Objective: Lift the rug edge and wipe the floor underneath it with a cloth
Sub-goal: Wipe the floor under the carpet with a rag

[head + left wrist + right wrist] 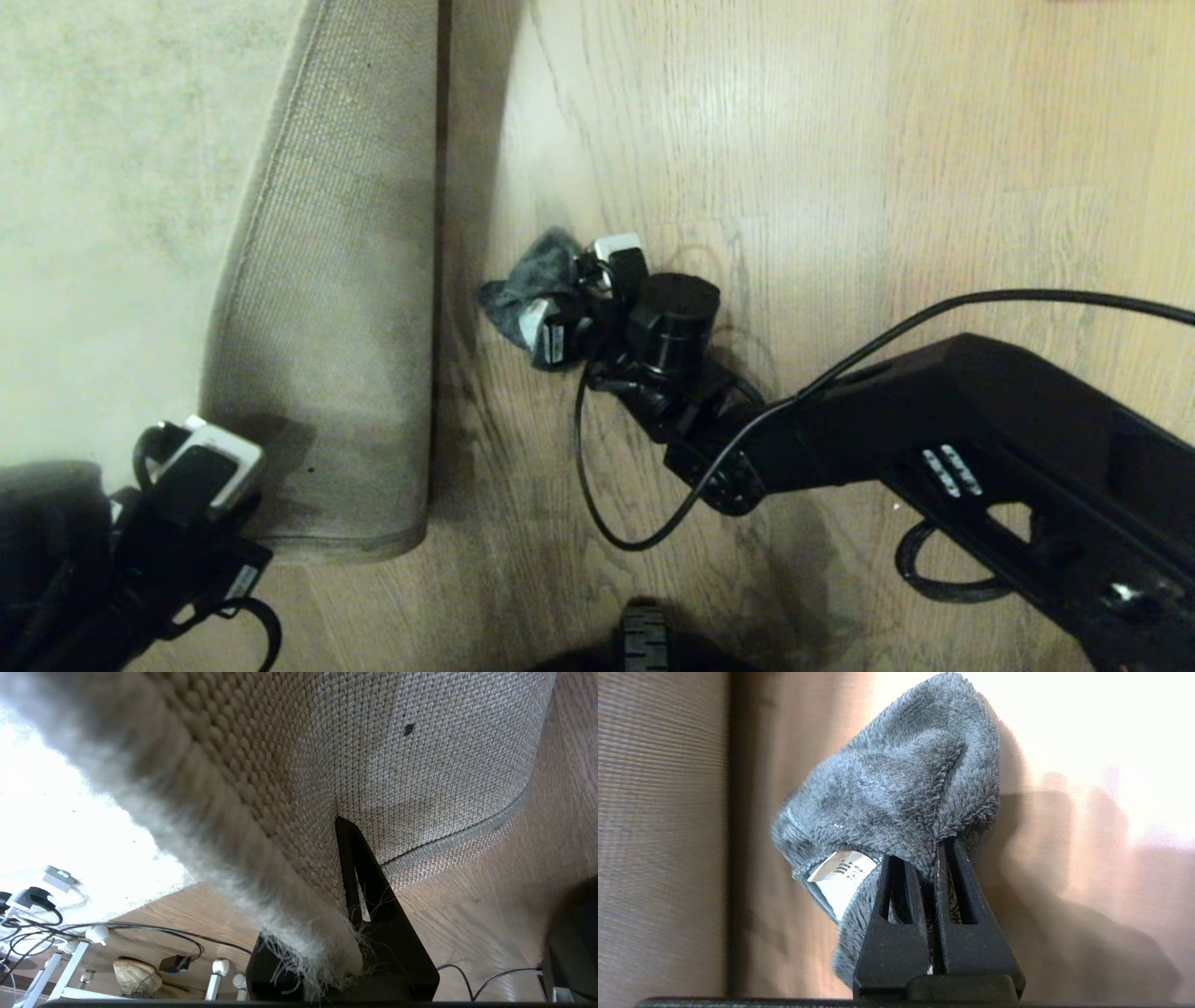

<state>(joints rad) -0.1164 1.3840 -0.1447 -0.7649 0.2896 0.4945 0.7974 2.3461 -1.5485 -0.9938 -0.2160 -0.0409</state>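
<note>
Looking down in the head view: the rug edge (327,308) is folded back over the pale pile, tan woven backing facing up, its border running along the bare floor (840,187). The left gripper (201,467) sits at the rug's near corner, beside the turned-back flap. The right gripper (560,308) reaches onto the wood planks just beside the flap, with the cloth (527,285) bunched at its tip and resting on the floor. Left wrist view: the left gripper (345,933) is clamped on the rug edge (327,933), frayed threads hanging at its fingers (373,905), backing lifted clear of the floor (490,905). Right wrist view: the right gripper (931,896) is pinched tight on the grey cloth (896,793), a white label (840,872) showing; the floor (1087,835) lies behind.
</note>
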